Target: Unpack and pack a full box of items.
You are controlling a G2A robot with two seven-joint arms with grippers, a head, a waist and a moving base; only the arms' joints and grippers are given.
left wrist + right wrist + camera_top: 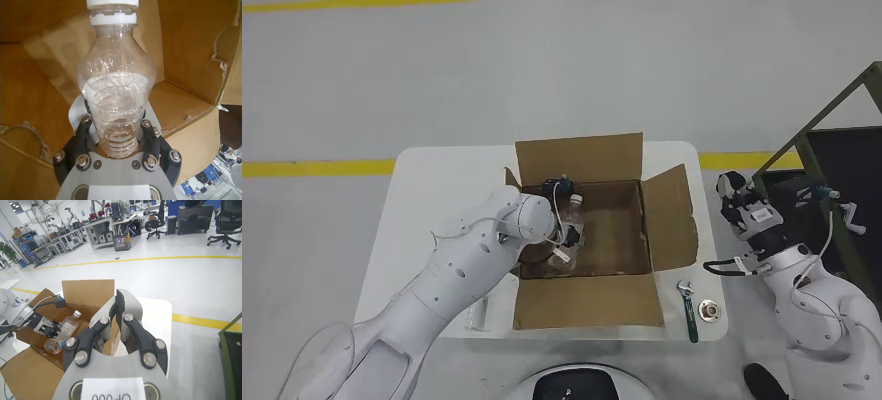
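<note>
Holding: left jaws closed round bottle (115,91) at the ribbed waist, below the shoulder, with cap (113,11) pointing away from the wrist.
Bottle place: inside box (582,157), toward its left wall, tilted with the cap toward the far side; contact with the box floor impossible to tell.
Right jaws: pressed together on nothing, off the right edge of tabletop (442,200), well apart from the box.
Weight: judged light; clear and seemingly near empty, perhaps with a little liquid at the base.
Stiffness: thin plastic, likely to dent and crackle under a hard squeeze; probably stiffer at the ribs and the neck.
Surface: smooth and probably slippery on the shoulder; ribs better for purchase.
Best hold: ribbed waist as now, or the neck under the cap ring; wide shoulder best avoided, being likely to squirt out of a pinch.
Fragility: judged low; more risk of slipping or swinging about the grip than of breaking.
Clearance: box walls close on the left and far sides, flaps open; lift best kept straight up before any sideways travel.
Elsewhere: wrench (687,312) on the tabletop, right of the box, toward the near edge.
</note>
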